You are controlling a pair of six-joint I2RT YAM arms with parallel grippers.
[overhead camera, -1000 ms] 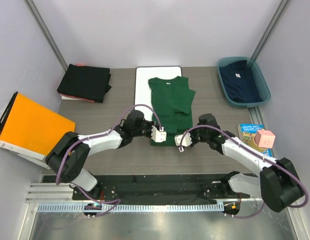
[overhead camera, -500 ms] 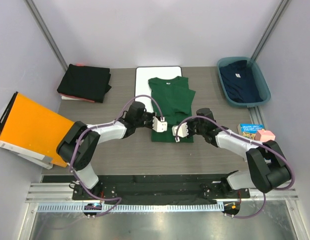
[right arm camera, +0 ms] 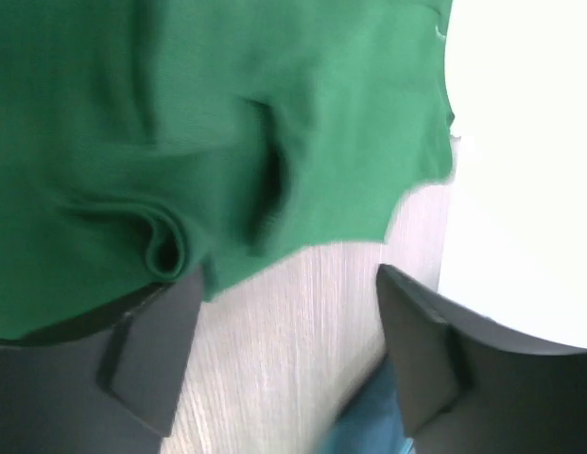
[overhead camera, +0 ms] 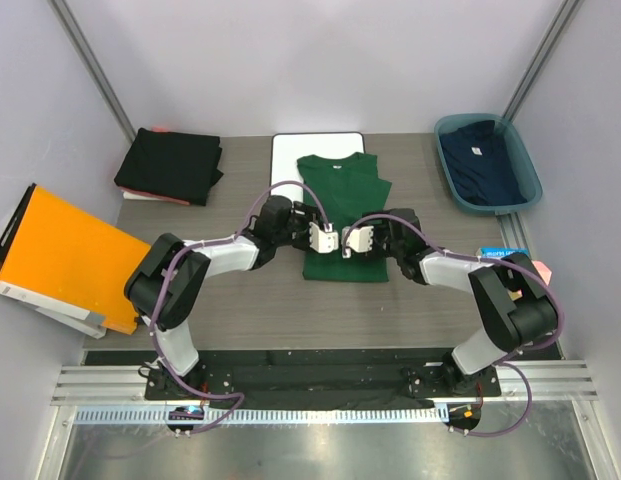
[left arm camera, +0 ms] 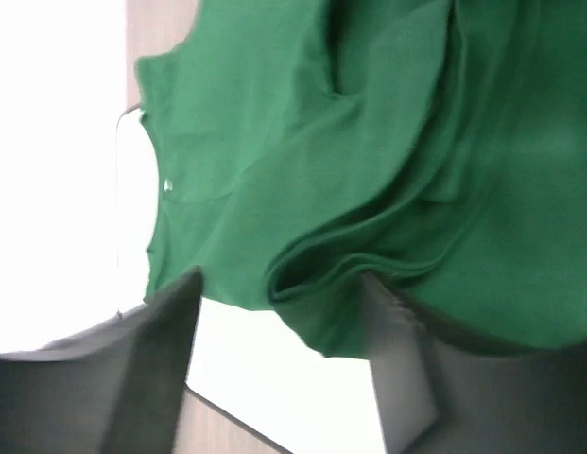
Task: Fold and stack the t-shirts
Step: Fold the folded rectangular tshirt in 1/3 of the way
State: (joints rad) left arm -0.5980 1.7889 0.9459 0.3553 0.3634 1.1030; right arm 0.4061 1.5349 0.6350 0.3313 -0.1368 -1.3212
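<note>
- Both arms have moved toward the far side since a second ago: the left tool and the right tool now sit close together over the lower half of the dark green t-shirt, away from its near hem.
- Each tool's fingers stand wide apart. The left wrist view shows a rumpled green fold in the gap, and the right wrist view shows the shirt's edge and bare tabletop.
- The green shirt lies flat mid-tabletop, its left edge overlapping the white board.
- Folded black t-shirts sit at the far left corner; the navy t-shirt lies in a teal bin at far right.
- Open tabletop lies near and left of the shirt; an orange folder sits at the left edge.
</note>
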